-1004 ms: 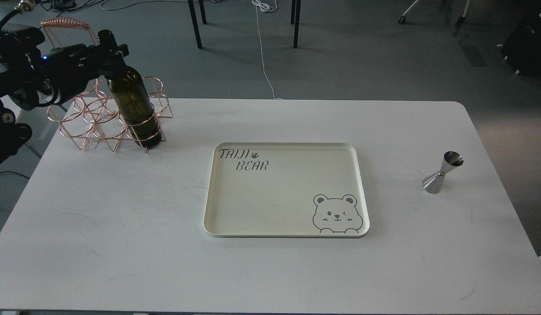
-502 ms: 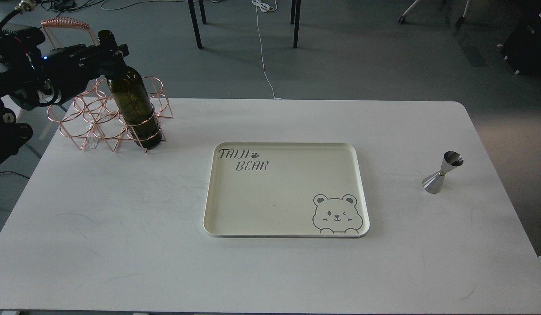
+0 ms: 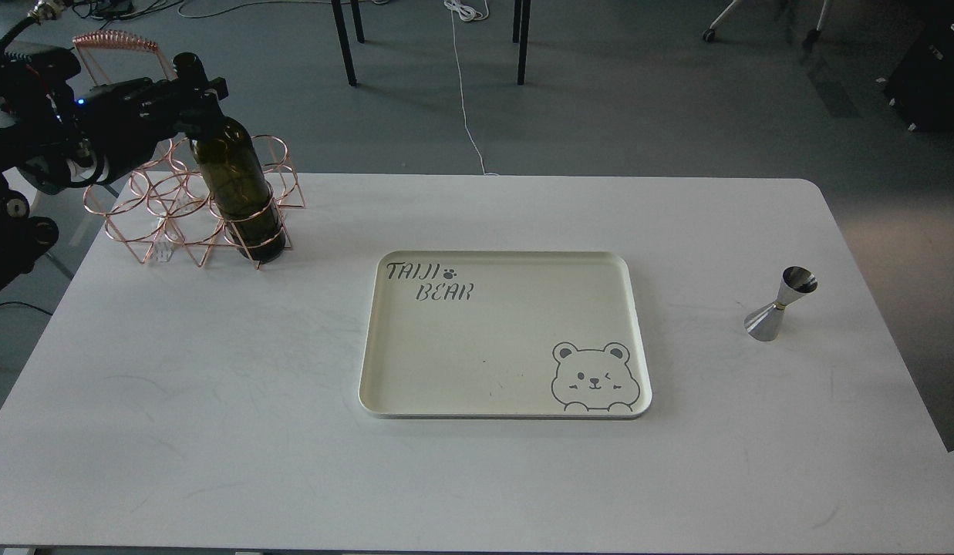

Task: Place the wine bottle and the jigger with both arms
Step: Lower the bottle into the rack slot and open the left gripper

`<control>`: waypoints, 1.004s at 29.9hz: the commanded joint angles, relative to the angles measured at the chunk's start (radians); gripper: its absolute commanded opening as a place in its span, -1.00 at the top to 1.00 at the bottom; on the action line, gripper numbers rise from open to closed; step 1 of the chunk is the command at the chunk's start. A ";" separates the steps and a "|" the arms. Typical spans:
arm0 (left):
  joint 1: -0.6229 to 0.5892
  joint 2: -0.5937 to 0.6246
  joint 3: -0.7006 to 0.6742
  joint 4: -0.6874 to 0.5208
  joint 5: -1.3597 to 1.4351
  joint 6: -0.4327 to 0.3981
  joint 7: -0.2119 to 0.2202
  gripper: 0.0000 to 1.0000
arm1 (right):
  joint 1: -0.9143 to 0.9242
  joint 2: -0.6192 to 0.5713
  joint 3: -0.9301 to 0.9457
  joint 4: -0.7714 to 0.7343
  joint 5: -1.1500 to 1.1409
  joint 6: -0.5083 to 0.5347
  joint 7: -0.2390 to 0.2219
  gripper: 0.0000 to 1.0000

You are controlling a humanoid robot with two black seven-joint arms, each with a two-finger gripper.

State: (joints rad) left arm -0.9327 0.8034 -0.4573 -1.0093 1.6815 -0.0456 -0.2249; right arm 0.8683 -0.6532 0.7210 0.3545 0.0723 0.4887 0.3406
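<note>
The dark olive-green wine bottle (image 3: 234, 181) stands tilted in a ring of the copper wire rack (image 3: 176, 208) at the table's far left. My left gripper (image 3: 195, 96) is shut on the bottle's neck just below the mouth. The silver jigger (image 3: 781, 304) stands on the table at the far right, by itself. The right gripper is out of view; only a bit of dark cable shows at the right edge.
A cream tray (image 3: 415, 370) printed with "TAIJI BEAR" and a bear face lies flat in the middle of the white table (image 3: 214, 432). Chair and table legs and cables stand on the floor beyond the far edge.
The bottle and my left gripper have shifted very slightly; the bottle stays in the rack. Nothing else has moved.
</note>
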 commanded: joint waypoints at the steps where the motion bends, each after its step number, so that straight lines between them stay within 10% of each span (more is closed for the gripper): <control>1: 0.000 -0.010 -0.001 0.000 0.000 0.000 0.001 -0.52 | 0.000 0.000 0.000 0.000 0.000 0.000 0.000 -0.99; 5: 0.002 -0.012 0.000 0.000 0.000 0.001 -0.002 -0.37 | 0.000 0.000 0.000 0.000 0.001 0.000 0.000 -0.99; 9: 0.000 -0.007 0.019 0.000 0.012 0.001 -0.011 0.53 | 0.000 0.000 0.000 0.000 0.000 0.000 0.000 -0.99; 14: -0.002 -0.012 0.022 0.000 0.011 0.001 -0.011 0.68 | 0.000 0.000 0.000 0.000 0.001 0.000 0.000 -0.99; 24: -0.009 -0.010 0.022 0.020 0.001 0.003 0.002 0.57 | 0.000 0.000 0.000 0.000 0.001 0.000 0.000 -0.99; 30: -0.011 -0.010 0.022 0.021 0.000 0.003 0.006 0.08 | 0.000 0.000 0.000 0.001 0.000 0.000 -0.002 -0.99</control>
State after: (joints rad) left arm -0.9424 0.7920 -0.4357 -0.9885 1.6819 -0.0431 -0.2202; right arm 0.8683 -0.6536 0.7210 0.3551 0.0727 0.4887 0.3396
